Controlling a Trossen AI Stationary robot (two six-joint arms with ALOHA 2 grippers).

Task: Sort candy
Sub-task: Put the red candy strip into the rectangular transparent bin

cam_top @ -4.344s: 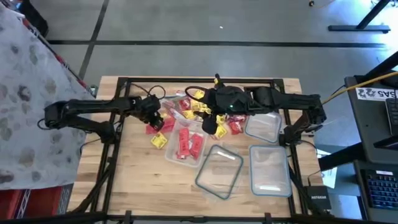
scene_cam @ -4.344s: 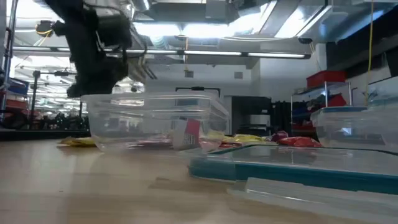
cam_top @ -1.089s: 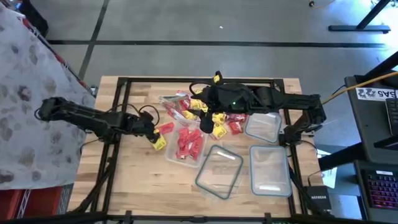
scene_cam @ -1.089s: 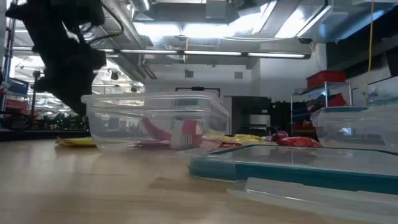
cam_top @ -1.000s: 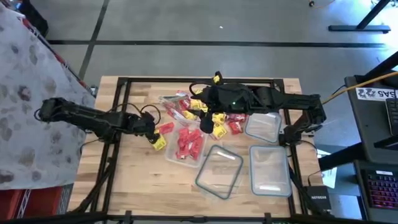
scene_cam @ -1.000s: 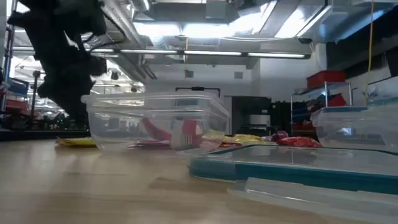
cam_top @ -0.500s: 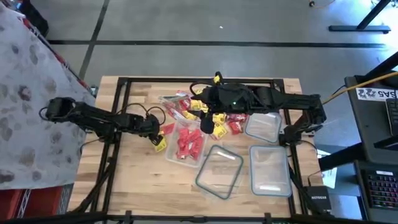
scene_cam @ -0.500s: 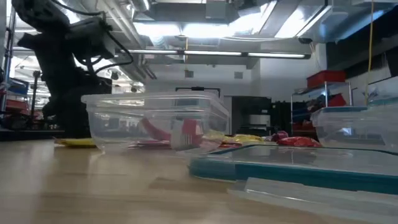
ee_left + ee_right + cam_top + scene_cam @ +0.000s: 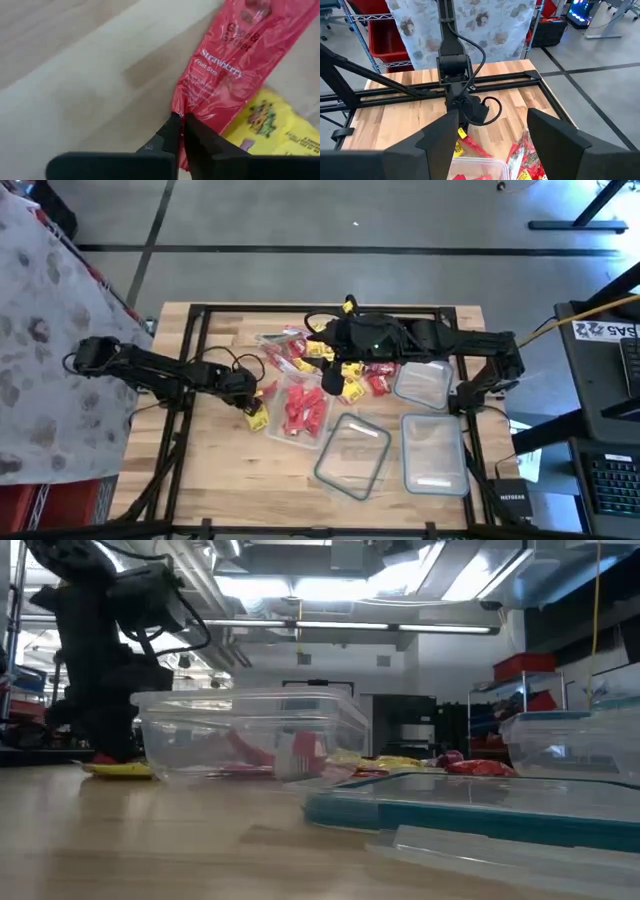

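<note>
Left wrist view: my left pincer pinches, seemingly, the red candy; lift straight, clearing the yellow candy at four o'clock.

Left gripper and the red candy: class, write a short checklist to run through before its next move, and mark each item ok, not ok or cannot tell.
1. Left gripper shut on the red candy: ok.
2. Yellow candy free of the grip: ok, it lies beside.
3. Container holding red pieces sits beside the left gripper: ok.
4. Red candy lifted off the table: cannot tell.
5. Right gripper open, not holding anything: ok.
</note>
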